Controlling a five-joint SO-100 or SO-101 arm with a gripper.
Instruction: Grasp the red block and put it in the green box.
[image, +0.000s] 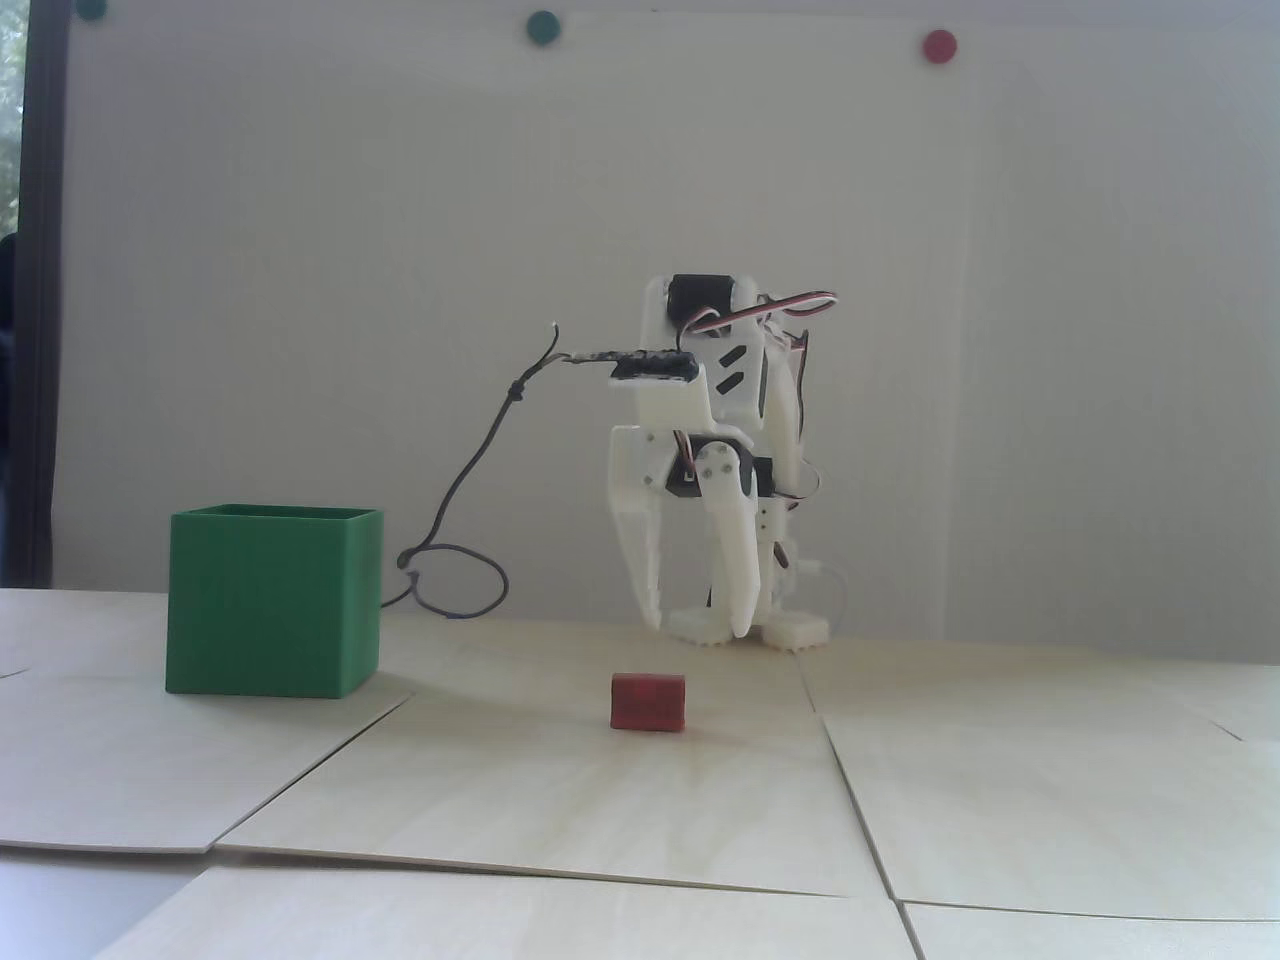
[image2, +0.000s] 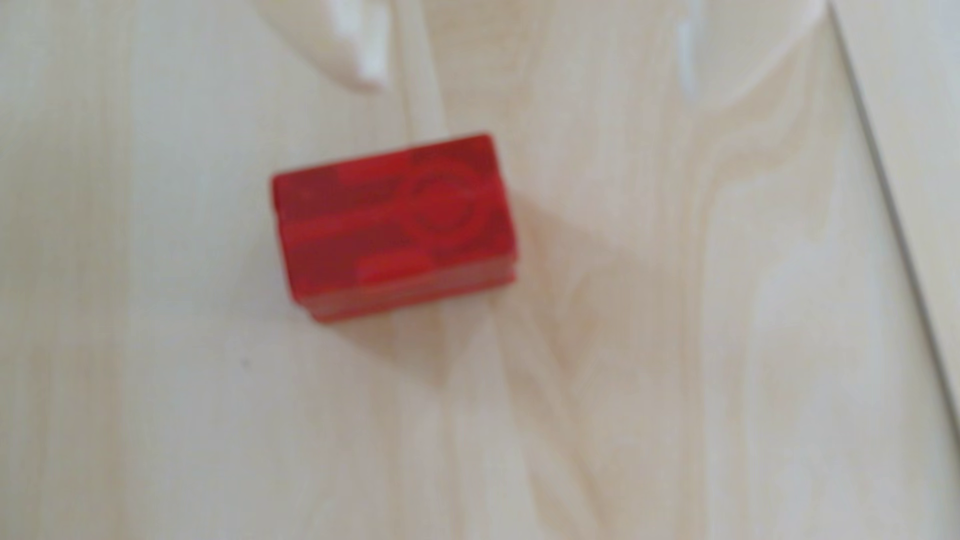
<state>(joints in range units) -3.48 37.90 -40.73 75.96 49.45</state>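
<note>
1. Pale wooden table panels (image: 600, 800) fill the foreground of the fixed view.
2. Nearest lies the red block (image: 648, 701), alone on the wood.
3. Farther back and left stands the green box (image: 272, 600).
4. Behind the block, the gripper (image: 697, 628) hangs with fingers spread, empty.
5. Farthest is a white wall (image: 300, 300).

The small dark-red rectangular block (image2: 395, 226) looks like smooth plastic with a faint sheen. The large green cube-shaped box (image: 272, 600) appears matt plastic. The pale tabletop panels (image: 560, 800) show wood grain, matt. The white gripper (image: 697, 628) looks like matt plastic.
</note>
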